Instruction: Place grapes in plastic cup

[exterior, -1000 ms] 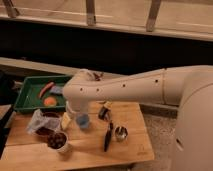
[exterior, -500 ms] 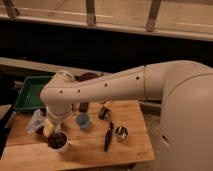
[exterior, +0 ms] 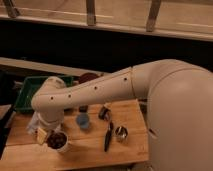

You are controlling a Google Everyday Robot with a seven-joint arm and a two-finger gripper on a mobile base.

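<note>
The plastic cup [exterior: 82, 120] is small, blue-grey and stands upright on the wooden table [exterior: 90, 150], left of centre. A dark purple-brown bunch that looks like the grapes [exterior: 56, 139] sits at the mouth of a wider white cup [exterior: 61, 146] at the front left. My arm reaches in from the right and bends down over the table's left end. My gripper [exterior: 46, 131] hangs under the wrist, right beside the grapes and left of the plastic cup. The wrist covers most of it.
A green tray [exterior: 26, 92] stands at the back left. Crinkled clear plastic [exterior: 33, 123] lies at the left edge. A black tool [exterior: 108, 136] and a small metal cup [exterior: 121, 132] are right of centre, with a small dark object [exterior: 104, 113] behind them.
My arm has swung further left, and the wrist now sits over the white cup and grapes. The plastic cup and the other things have not moved.
</note>
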